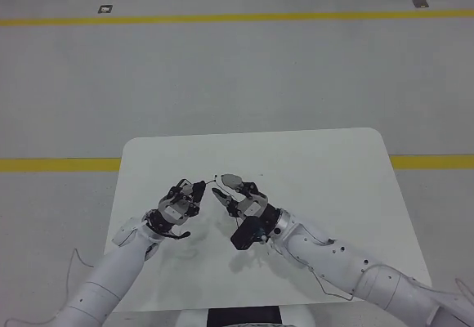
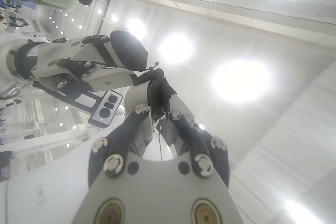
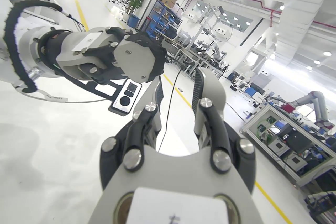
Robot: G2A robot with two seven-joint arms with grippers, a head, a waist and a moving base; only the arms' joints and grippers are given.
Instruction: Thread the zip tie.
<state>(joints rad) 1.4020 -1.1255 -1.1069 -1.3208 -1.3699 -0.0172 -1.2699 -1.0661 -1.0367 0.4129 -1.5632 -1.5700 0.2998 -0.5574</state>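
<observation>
A thin black zip tie hangs in the air between my two grippers, above the middle of the white table. My left gripper is shut on the zip tie; in the left wrist view its fingertips pinch the strap, which trails down between the fingers. My right gripper stands close opposite, tip to tip with the left one. Its fingers are spread open, and the loose strap runs through the gap without being clamped. The left gripper shows just beyond.
The bare tabletop lies under both arms, with its edges well clear of the grippers on every side. Grey floor with a yellow line surrounds the table.
</observation>
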